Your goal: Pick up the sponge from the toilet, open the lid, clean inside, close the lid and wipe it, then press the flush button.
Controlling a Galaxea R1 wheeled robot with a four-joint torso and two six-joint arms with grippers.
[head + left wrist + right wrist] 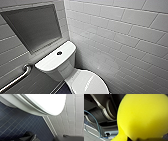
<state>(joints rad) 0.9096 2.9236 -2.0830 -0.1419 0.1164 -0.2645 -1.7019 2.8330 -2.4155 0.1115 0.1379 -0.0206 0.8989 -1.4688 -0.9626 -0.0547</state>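
1. Holds the sponge point(142, 115) in the right gripper point(144, 138), closed on the yellow foam at its lower edge.
2. Carries the sponge off the toilet, close up to the wrist camera, in front of the robot's own dark body and a thin blue cable point(97, 124).
3. Cannot tell how far the left gripper point(31, 137) is open. Seen as dark shapes low over the dark blue floor tiles point(18, 122), beneath the overhanging rim of the toilet point(25, 104).
4. Stands in a corner of white-tiled walls point(120, 37), with the lid point(87, 82) down flat over the bowl. Inside of the bowl hidden.
5. Carries a round flush button point(59, 53) on the flat tank top.
6. Beside the tank, a metal grab bar point(17, 77) on the wall. Above it, a recessed grey niche point(35, 25).
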